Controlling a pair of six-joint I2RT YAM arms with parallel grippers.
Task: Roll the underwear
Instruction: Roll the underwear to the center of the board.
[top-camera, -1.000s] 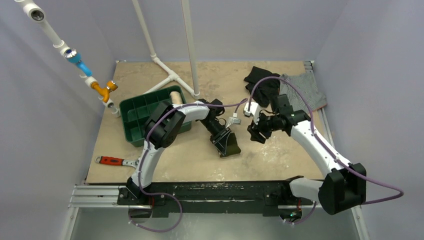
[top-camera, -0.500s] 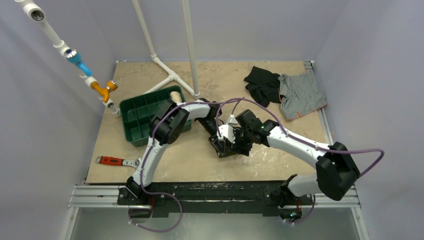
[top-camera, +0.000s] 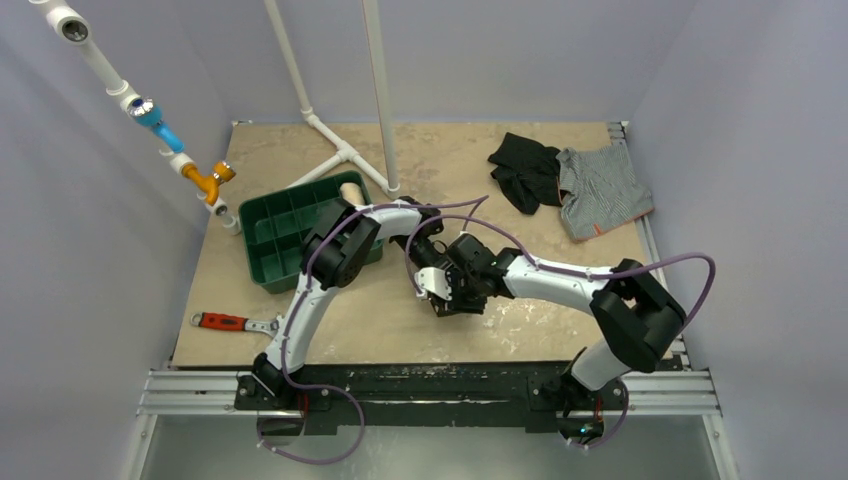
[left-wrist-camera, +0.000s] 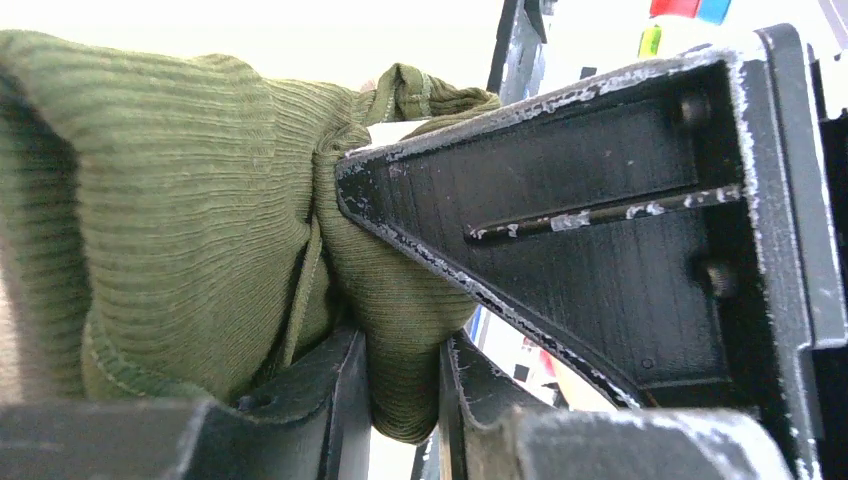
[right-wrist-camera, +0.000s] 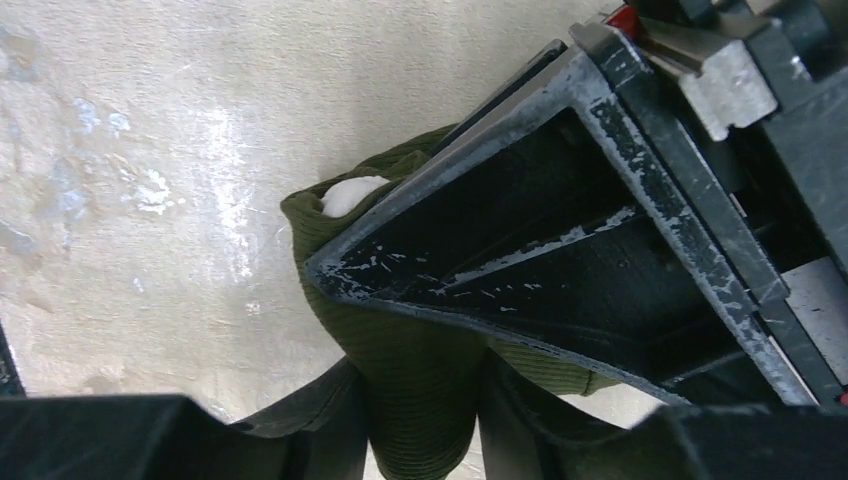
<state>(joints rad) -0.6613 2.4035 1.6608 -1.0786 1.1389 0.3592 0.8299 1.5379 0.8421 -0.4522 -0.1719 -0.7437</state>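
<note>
— Where is the underwear?
— The underwear (left-wrist-camera: 180, 200) is bunched into an olive, ribbed wad between the two tools. It sits over the middle of the table (top-camera: 450, 150), just right of the green crate (top-camera: 285, 235). From above it is almost wholly hidden under both wrists.

— Left tool?
— The left tool (left-wrist-camera: 400, 375) is closed on the cloth. A fold is pinched between its two fingers and bulges out below them.

— Right tool?
— The right tool (right-wrist-camera: 420, 395) is likewise clamped on a fold of the same cloth. Each tool's fingers press close against the other's. A pale patch shows at the wad's upper edge in the right wrist view.

— Is it resting on the table or held clear?
— I cannot tell. The table surface shows behind the cloth, but the contact itself is hidden.

— Other items?
— A black garment (top-camera: 522, 170) and a grey striped garment (top-camera: 600, 190) lie touching at the far right corner, well apart from the tools. A red-handled wrench (top-camera: 225, 322) lies near the left edge. A cream roll (top-camera: 350, 192) stands at the crate's far corner.
</note>
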